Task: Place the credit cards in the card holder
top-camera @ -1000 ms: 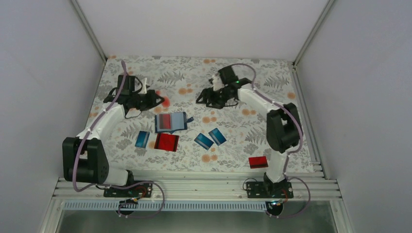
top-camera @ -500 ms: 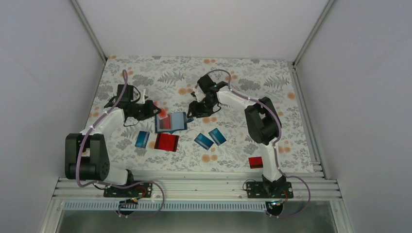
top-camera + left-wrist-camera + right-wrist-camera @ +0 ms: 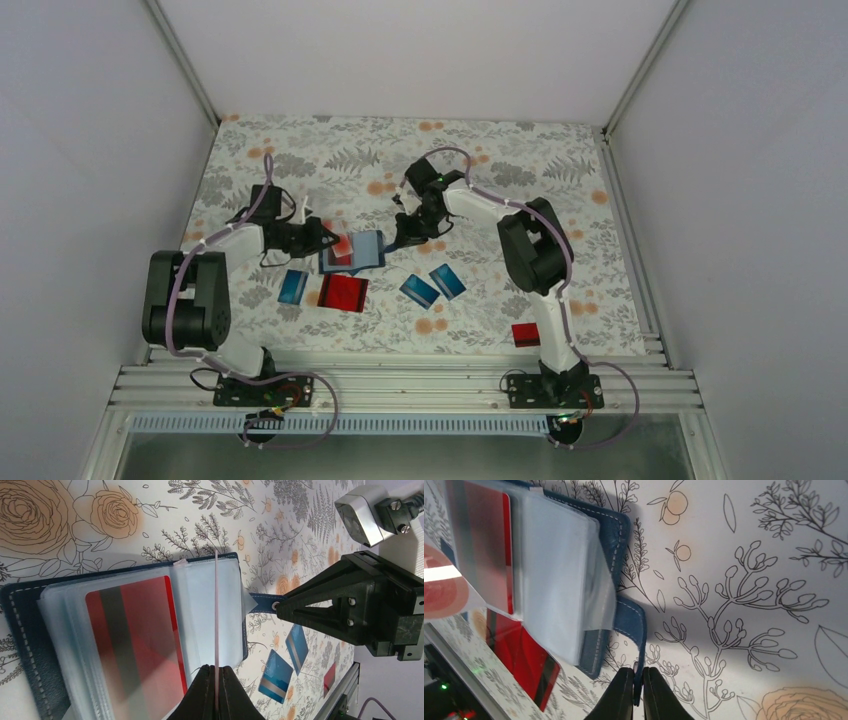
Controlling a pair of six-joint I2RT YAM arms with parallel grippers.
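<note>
While you look from above, the card holder [image 3: 352, 251] lies open near the middle of the table [image 3: 330, 150]. Your left gripper [image 3: 328, 238] is at its 9 o'clock and your right gripper [image 3: 403, 240] is at its 3 o'clock. Loose credit cards [image 3: 343, 293] lie on its near side: a blue one at 7 o'clock, a red one at 6, two blue ones at 4, and a red one far off at 5.

From the left wrist, your left fingers [image 3: 231, 697] pinch a thin piece [image 3: 216, 610], seen on edge. It points to 12 o'clock, over the clear sleeves [image 3: 200, 600]. You cannot tell if it touches them. One sleeve already has a red card [image 3: 135, 645] in it.

From the right wrist, your right fingers [image 3: 621, 695] are pressed together on the blue closure tab [image 3: 638, 625]. At 9 o'clock the thin piece looks pale with a round red spot. You cannot tell if it is one of the cards.

I think you are at the loading step: the right side holds the holder steady and the left side brings something to a sleeve. Next, line its edge up with an empty sleeve mouth and push in slowly. Hold the tab firmly so the holder does not slide.
</note>
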